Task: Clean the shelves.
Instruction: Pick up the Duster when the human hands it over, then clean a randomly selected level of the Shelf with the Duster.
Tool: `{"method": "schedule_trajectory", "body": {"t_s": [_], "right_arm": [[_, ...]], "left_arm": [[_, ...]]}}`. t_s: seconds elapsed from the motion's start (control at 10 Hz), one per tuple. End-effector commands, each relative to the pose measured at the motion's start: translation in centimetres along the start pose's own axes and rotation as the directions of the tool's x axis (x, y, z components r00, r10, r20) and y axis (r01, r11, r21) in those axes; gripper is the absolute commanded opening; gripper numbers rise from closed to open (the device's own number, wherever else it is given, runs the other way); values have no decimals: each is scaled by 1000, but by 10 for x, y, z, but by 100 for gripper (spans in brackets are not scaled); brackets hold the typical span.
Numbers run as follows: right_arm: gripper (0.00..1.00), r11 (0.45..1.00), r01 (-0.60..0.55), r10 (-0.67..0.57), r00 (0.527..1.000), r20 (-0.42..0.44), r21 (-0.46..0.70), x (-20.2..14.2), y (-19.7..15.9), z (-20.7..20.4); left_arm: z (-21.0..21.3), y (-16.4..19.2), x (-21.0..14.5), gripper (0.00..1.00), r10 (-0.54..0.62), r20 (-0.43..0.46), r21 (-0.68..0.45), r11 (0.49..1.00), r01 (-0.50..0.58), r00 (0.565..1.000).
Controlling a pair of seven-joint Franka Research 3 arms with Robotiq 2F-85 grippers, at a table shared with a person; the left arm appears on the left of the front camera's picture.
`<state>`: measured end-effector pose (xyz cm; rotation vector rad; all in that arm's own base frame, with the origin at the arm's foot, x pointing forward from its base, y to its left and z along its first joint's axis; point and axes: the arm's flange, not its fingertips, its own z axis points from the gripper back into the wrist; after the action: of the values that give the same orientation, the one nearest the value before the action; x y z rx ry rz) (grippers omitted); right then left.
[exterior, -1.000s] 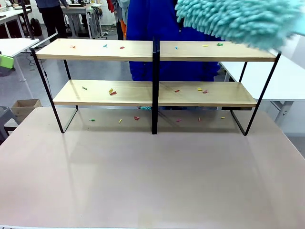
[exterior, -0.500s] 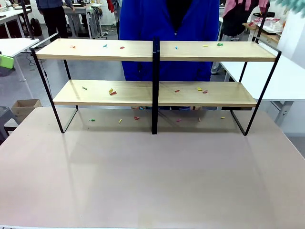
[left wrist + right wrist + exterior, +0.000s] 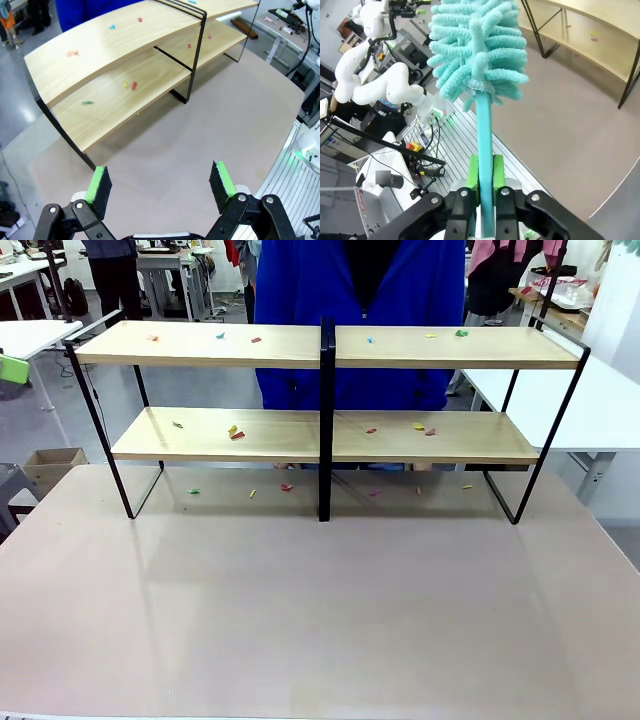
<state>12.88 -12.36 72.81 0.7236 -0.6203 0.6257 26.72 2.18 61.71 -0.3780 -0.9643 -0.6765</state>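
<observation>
The shelves (image 3: 330,345) stand at the far side of the table: two long light wooden boards on a thin black frame with a black centre post. Small coloured scraps (image 3: 236,432) lie on both boards and on the tabletop beneath. In the left wrist view the shelves (image 3: 125,70) curve across the top, and my left gripper (image 3: 160,182) hangs open above the bare tabletop, nothing between its green pads. My right gripper (image 3: 485,175) is shut on the handle of a teal fluffy duster (image 3: 477,45), whose head points upward; the shelves (image 3: 590,30) show at top right.
A person in a blue jacket (image 3: 360,300) stands right behind the shelves. White tables (image 3: 610,410) stand to the right and the left. A cardboard box (image 3: 50,465) sits on the floor at left. The grey-beige tabletop (image 3: 320,600) stretches in front of the shelves.
The teal duster, which hung over the top right of the front view a second ago, has swung up and out of that view. The person has shifted slightly.
</observation>
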Motion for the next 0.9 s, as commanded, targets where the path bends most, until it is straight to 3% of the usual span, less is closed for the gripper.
{"method": "schedule_trajectory", "body": {"t_s": [0.0,0.8], "right_arm": [[0,1000,2,-2,1000,13,2,-3,11,5],[0,1000,2,-2,1000,13,2,-3,11,5]], "left_arm": [[0,1,0,100,-5,8,-12,1000,5,1000],[0,1,0,100,-5,8,-12,1000,5,1000]]}}
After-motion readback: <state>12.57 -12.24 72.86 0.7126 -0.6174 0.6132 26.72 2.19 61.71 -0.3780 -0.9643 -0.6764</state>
